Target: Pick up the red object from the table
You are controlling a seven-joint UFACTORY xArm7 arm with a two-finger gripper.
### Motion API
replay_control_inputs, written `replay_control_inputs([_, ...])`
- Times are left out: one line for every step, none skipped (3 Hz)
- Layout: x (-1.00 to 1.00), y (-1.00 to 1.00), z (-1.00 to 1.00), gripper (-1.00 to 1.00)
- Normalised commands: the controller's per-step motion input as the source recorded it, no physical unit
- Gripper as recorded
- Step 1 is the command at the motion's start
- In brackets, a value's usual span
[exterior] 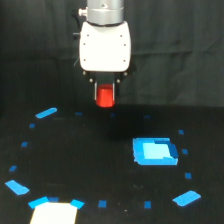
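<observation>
The end effector (105, 94) hangs below its white housing in the upper middle of the exterior view, its two thin dark fingers (96, 91) closed against the sides of the red object (105, 97), which sits between them with its lower end poking out beneath the tips. The red object appears to be off the table (75, 150), though its exact clearance is hard to judge against the black background. With the grasp made, the step in hand looks like the lift, and doing it well means keeping the squeeze steady and rising straight up without tilting, since the stubby block is held only by narrow contact on two sides and could slip or twist out. Below and to the exterior view's right, well apart from the end effector, a flat square of blue tape around a pale patch is stuck on the table. Small blue tape marks (47, 113) and patches ring the dark matte surface, and a bright white patch (54, 213) shows at the near left edge. Behind, the room is only a black curtain-like backdrop.
</observation>
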Motion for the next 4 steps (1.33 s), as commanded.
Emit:
replay_control_inputs([-0.19,-0.33,-0.06,-1.00])
replay_control_inputs([0.30,-0.08,0.14,-0.70])
replay_control_inputs([0.12,-0.12,-0.08,-0.99])
replay_control_inputs([-0.32,0.04,-0.26,-1.00])
